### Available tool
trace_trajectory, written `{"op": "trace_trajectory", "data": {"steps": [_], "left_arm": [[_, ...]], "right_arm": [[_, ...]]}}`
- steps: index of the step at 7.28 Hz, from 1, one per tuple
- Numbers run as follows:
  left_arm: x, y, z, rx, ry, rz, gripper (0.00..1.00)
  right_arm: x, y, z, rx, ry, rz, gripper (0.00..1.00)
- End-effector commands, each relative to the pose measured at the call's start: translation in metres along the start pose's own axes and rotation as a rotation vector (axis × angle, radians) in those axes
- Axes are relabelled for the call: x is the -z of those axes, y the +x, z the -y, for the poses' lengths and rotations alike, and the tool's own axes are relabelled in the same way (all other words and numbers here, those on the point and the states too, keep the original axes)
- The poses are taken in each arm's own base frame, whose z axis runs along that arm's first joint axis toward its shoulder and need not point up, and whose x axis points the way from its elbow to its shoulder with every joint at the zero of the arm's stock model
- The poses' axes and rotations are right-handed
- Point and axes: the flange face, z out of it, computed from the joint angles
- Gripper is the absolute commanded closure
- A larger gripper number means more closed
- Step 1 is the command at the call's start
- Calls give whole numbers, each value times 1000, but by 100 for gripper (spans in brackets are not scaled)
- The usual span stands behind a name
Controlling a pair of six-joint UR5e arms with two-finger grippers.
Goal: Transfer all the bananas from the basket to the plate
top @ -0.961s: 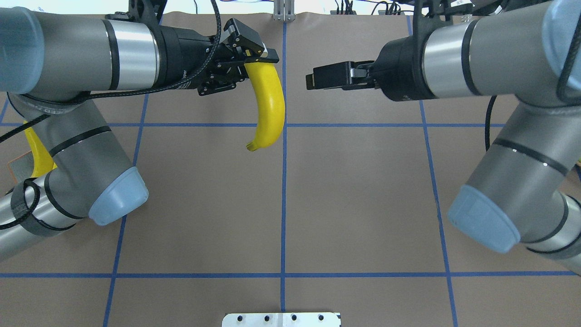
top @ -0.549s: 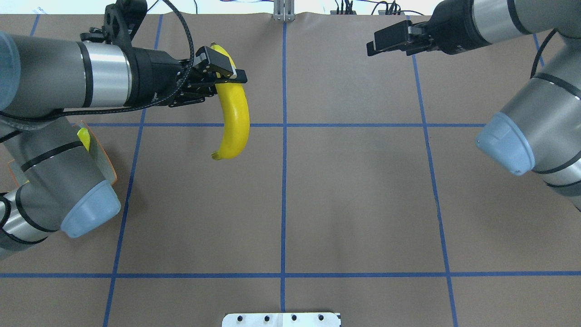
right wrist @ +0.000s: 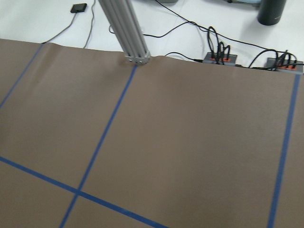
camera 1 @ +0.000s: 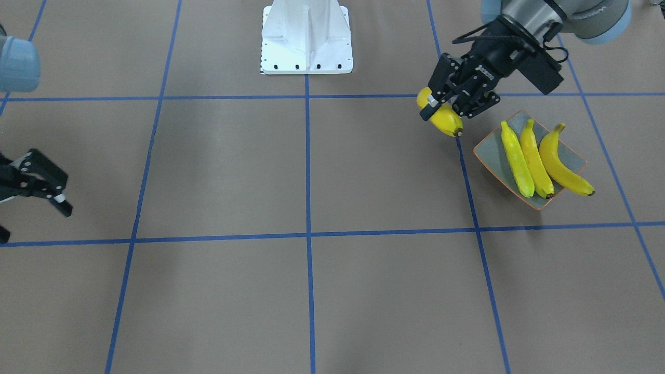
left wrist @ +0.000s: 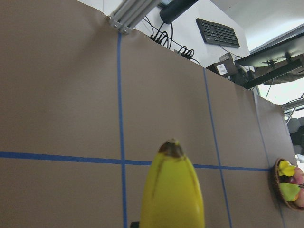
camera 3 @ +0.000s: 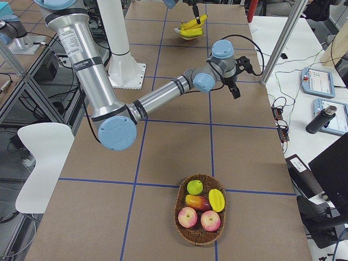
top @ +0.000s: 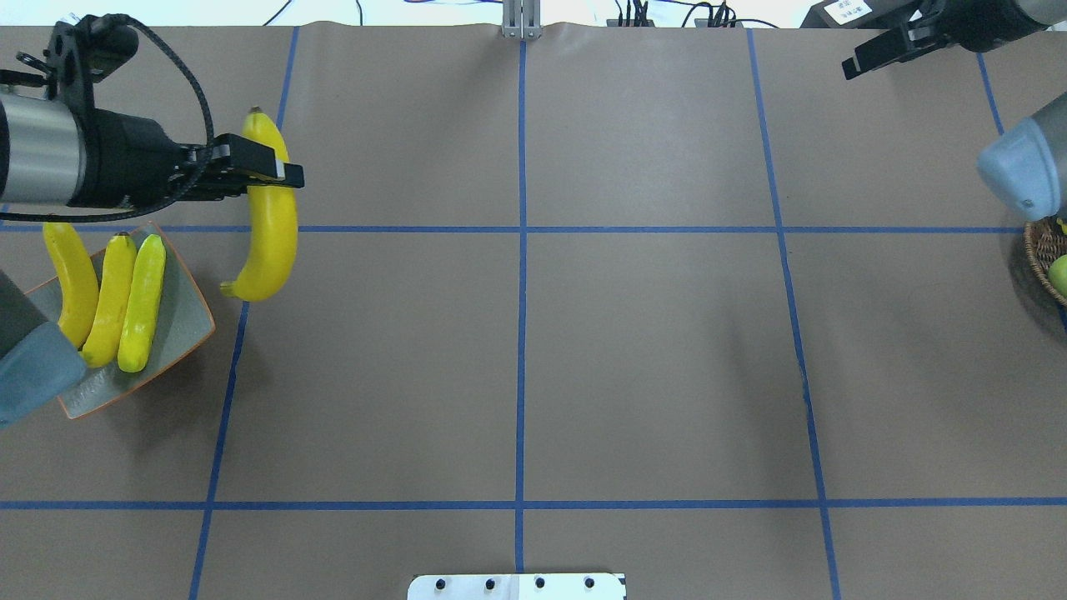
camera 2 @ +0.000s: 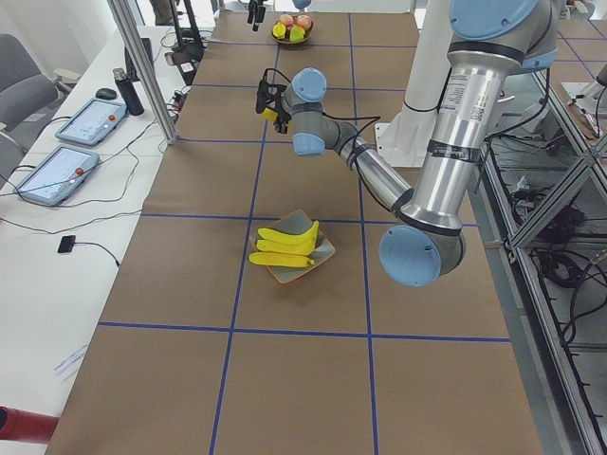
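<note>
Left gripper (top: 272, 172), clamped on the fourth banana (top: 275, 242), has swung from the table's (top: 633, 358) centre to just beside the plate (top: 185, 327) at its left edge; only placement remains.

The bananas (top: 108, 300) are yellow, the plate (top: 179, 329) grey-green with orange rim, the table (top: 650, 358) brown, blue-gridded

Blue tape lines (top: 523, 333) cross the brown table cover (top: 667, 375); two tablets (camera 2: 57, 175) and a dark bottle (camera 2: 130, 93) lie alongside.

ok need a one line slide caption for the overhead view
Left gripper holds the fourth banana beside the plate of three bananas.
</note>
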Motion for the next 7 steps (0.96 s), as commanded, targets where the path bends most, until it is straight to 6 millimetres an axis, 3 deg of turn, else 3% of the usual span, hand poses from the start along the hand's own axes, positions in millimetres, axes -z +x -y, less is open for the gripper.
{"op": "trace_trajectory", "data": {"steps": [1,2,3,5,6,7], "left_arm": [[15,-54,15,-158,-17,161,100],[13,-70,22,-259,-55,255,100],[11,-84,26,-365,-100,322,100],[14,-146,10,-563,-206,470,100],[22,-182,-4,-629,-275,508,100],[27,-203,-17,-645,-316,529,100]], "right_arm": [[0,111,-32,105,-70,-47,0],[-4,146,-50,156,-102,-48,0],[-2,168,-61,180,-116,-49,0],[7,211,-107,235,-150,-67,0],[13,225,-121,235,-153,-54,0],[16,230,-128,236,-153,-42,0]]}}
